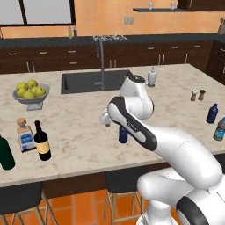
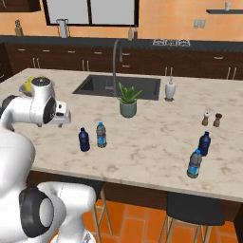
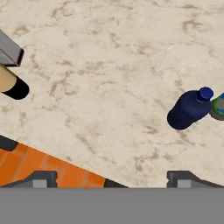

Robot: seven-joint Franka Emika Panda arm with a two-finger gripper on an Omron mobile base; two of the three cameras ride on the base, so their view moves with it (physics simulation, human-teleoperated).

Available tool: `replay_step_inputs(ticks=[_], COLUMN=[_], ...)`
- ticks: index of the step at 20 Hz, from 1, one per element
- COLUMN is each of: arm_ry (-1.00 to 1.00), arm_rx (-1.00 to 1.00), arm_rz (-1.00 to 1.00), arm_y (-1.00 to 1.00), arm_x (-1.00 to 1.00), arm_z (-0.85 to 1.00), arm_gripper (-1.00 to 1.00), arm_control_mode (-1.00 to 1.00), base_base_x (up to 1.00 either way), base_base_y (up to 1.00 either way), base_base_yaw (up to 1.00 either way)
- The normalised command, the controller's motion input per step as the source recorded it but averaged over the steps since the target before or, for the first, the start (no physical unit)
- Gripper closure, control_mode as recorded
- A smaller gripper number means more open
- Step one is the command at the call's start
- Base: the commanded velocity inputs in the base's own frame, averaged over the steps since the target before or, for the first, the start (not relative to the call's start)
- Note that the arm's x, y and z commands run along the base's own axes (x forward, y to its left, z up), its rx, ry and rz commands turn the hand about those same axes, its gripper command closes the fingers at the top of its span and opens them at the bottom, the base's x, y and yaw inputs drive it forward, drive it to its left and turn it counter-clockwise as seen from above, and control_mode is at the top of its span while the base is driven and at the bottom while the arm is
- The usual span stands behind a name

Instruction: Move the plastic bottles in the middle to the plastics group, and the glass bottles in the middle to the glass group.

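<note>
Two plastic bottles stand mid-counter: a dark blue one (image 2: 84,139) (image 3: 190,108) and a clear one with blue cap (image 2: 101,135). The arm half hides the dark blue bottle (image 1: 123,134) in the left base view. My gripper (image 3: 111,181) hangs open and empty above the bare counter, left of them and near the front edge. The wine bottle (image 1: 42,140) (image 3: 11,85) stands upright at the left beside the glass group, a green bottle (image 1: 5,153) and a square clear bottle (image 1: 25,134). The plastics group, dark blue (image 2: 204,143) and clear (image 2: 194,163), stands at the right.
A potted plant (image 2: 127,100) stands behind the middle bottles, before the sink (image 2: 118,85). A soap dispenser (image 2: 170,88) and salt and pepper shakers (image 2: 211,119) sit further right. A fruit bowl (image 1: 30,93) is at the back left. Stools stand under the counter's front edge (image 1: 88,169).
</note>
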Motion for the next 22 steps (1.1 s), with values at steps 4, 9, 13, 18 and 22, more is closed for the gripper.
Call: replay_step_inputs(ticks=[4, 9, 13, 18, 22], arm_ry=[0.00, 0.01, 0.02, 0.06, 0.18], arm_rx=[0.00, 0.00, 0.00, 0.00, 0.00], arm_rz=[-0.34, -0.40, -0.28, -0.08, 0.00], arm_y=[-0.79, -0.45, -0.24, -0.05, 0.04], arm_x=[0.31, 0.55, 0.66, 0.71, 0.50], arm_z=[-0.11, -0.11, -0.12, -0.18, -0.31], arm_gripper=[-1.00, -1.00, -1.00, -1.00, -1.00], arm_control_mode=[-1.00, -1.00, -1.00, -1.00, -1.00], base_base_x=[0.00, 0.00, 0.00, 0.00, 0.00], base_base_y=[0.00, 0.00, 0.00, 0.00, 0.00], base_base_yaw=[0.00, 0.00, 0.00, 0.00, 0.00])
